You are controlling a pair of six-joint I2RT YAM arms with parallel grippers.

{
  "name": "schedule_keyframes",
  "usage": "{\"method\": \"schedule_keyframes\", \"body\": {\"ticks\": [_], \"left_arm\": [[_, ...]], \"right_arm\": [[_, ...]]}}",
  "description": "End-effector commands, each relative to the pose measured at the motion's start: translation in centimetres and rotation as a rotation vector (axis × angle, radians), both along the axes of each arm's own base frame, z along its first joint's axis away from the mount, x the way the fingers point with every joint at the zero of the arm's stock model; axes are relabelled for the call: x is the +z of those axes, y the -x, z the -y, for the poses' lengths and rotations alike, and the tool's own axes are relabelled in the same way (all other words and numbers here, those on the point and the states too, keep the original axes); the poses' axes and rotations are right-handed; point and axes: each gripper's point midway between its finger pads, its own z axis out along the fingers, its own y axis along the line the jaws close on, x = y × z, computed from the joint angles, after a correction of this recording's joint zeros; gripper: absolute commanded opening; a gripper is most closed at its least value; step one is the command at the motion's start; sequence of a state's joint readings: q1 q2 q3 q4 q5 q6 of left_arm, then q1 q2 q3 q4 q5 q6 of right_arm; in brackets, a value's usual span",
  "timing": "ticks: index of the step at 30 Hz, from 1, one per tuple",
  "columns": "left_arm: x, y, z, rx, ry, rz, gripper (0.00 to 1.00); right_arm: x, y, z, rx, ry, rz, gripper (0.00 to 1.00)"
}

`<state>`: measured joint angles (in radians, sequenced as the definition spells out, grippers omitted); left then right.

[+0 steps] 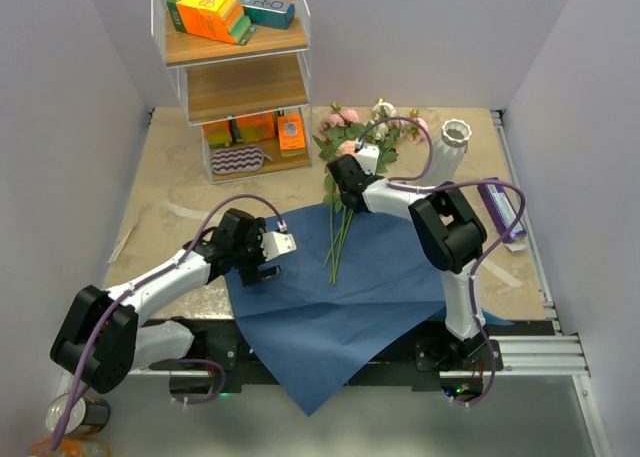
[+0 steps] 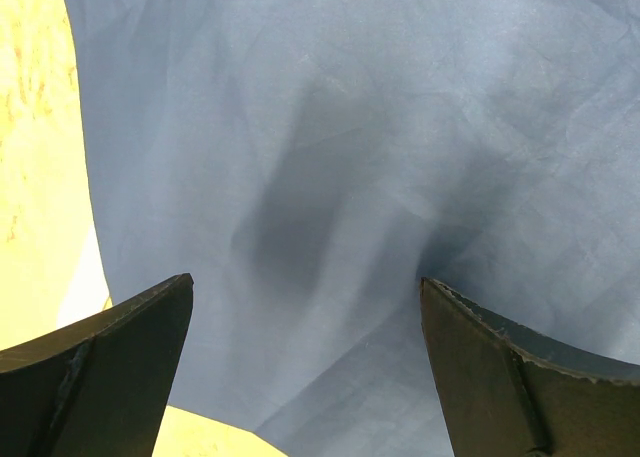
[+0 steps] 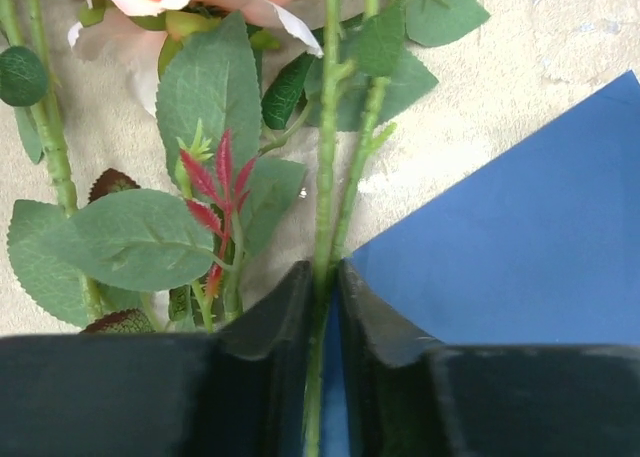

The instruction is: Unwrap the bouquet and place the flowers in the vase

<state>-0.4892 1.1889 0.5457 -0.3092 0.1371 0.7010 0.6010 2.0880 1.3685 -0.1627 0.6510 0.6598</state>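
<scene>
- My right claw [image 3: 322, 277] is clamped on the green stems of the flowers [image 1: 347, 132], just below the leaves.
- The flowers lie flat on the table [image 1: 170, 217], with the blooms toward the far edge and the stem ends resting on the blue paper [image 1: 340, 307].
- The blue paper is spread open in front of the arms, and one corner hangs past the near edge.
- My left claw [image 1: 272, 259] has its jaws wide apart, gripping nothing, over the left part of the paper.
- The vase [image 1: 452, 147] stands upright just right of the blooms, and neither claw touches it.
</scene>
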Motion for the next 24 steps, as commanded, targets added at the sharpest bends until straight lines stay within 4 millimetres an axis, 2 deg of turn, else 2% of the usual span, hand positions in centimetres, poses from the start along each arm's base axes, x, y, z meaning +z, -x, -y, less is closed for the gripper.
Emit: {"method": "schedule_keyframes", "body": {"ticks": [1,4,6,7,8,12,17,18,20,22,24], "left_arm": [[1.2,-0.7,0.4,-0.005,0.022,0.032,1.00],[1.1,-0.6,0.4,-0.004,0.029,0.026,1.00],[1.0,-0.4,0.5,-0.007,0.033,0.020,1.00],[1.0,-0.4,0.6,-0.008,0.034,0.019,1.00],[0.9,-0.3,0.6,-0.007,0.037,0.014,1.00],[1.0,-0.3,0.6,-0.008,0.039,0.016,1.00],[1.1,-0.2,0.6,-0.007,0.042,0.020,1.00],[1.1,-0.2,0.5,-0.008,0.042,0.024,1.00],[1.1,-0.1,0.4,-0.015,0.037,0.028,1.00],[1.3,-0.1,0.4,-0.018,0.039,0.036,1.00],[1.3,-0.1,0.4,-0.018,0.041,0.037,1.00]], "right_arm": [[2.1,-1.1,-0.7,0.005,-0.039,0.049,0.09],[3.0,-0.9,-0.4,0.005,-0.034,0.061,0.06],[3.7,-0.8,-0.4,0.016,-0.034,0.067,0.15],[4.2,-0.7,-0.4,0.022,-0.035,0.071,0.26],[4.3,-0.5,-0.2,0.020,-0.032,0.066,0.27],[4.9,0.0,0.2,0.019,-0.035,0.073,0.25],[4.6,0.2,0.3,0.021,-0.027,0.064,0.12],[4.4,0.2,0.3,0.023,-0.023,0.061,0.11],[4.2,0.2,0.2,0.033,-0.022,0.057,0.16],[3.7,0.1,0.1,0.037,-0.016,0.048,0.25],[3.4,-0.1,0.0,0.040,-0.013,0.043,0.28]]}}
